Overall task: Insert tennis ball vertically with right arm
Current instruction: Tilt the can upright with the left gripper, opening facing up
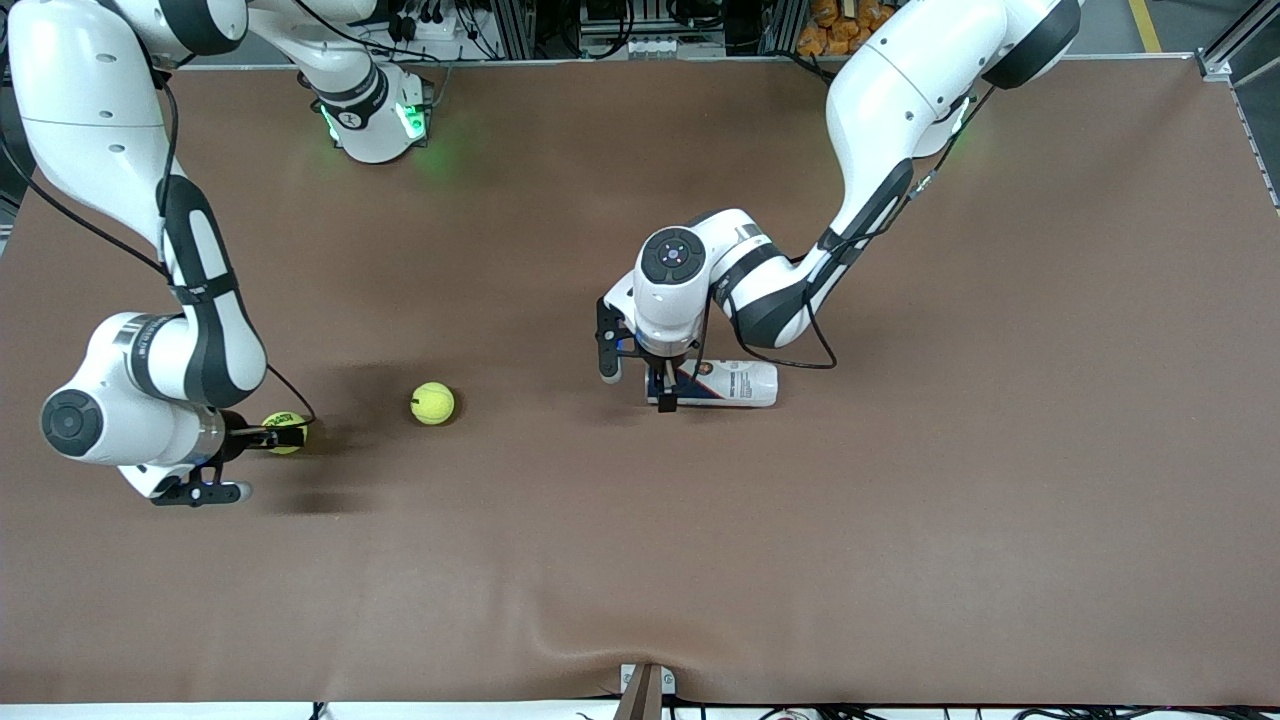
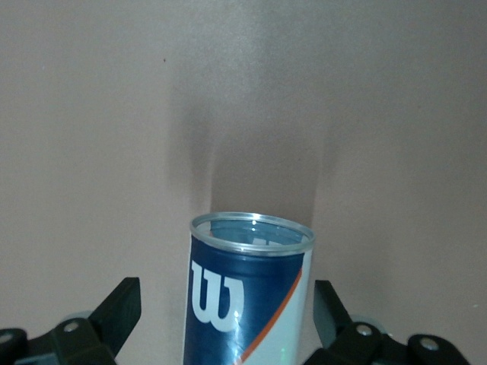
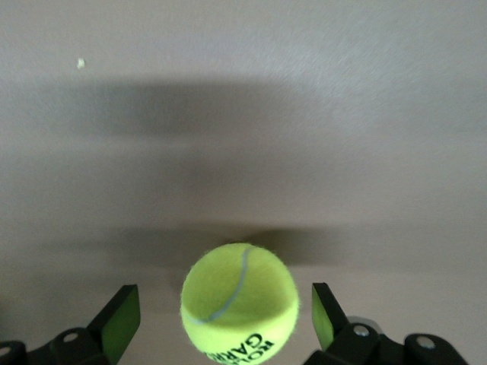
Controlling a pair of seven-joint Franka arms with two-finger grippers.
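Observation:
A yellow-green tennis ball [image 1: 287, 432] [image 3: 239, 304] lies on the brown table toward the right arm's end. My right gripper [image 1: 268, 462] [image 3: 222, 315] is low over it and open, one finger [image 3: 120, 319] on each side with a gap, not touching. A second tennis ball [image 1: 432, 403] rests loose beside the first, toward the middle of the table. A blue and white Wilson ball can [image 1: 735, 383] [image 2: 243, 304] lies on its side at mid table, its open rim [image 2: 252, 232] showing. My left gripper [image 1: 636, 375] [image 2: 226, 312] is open, straddling the can without touching it.
The brown table cover [image 1: 900, 520] has a wrinkle and a small bracket [image 1: 645, 685] at the edge nearest the front camera. Cables and equipment [image 1: 640, 30] line the edge by the robot bases.

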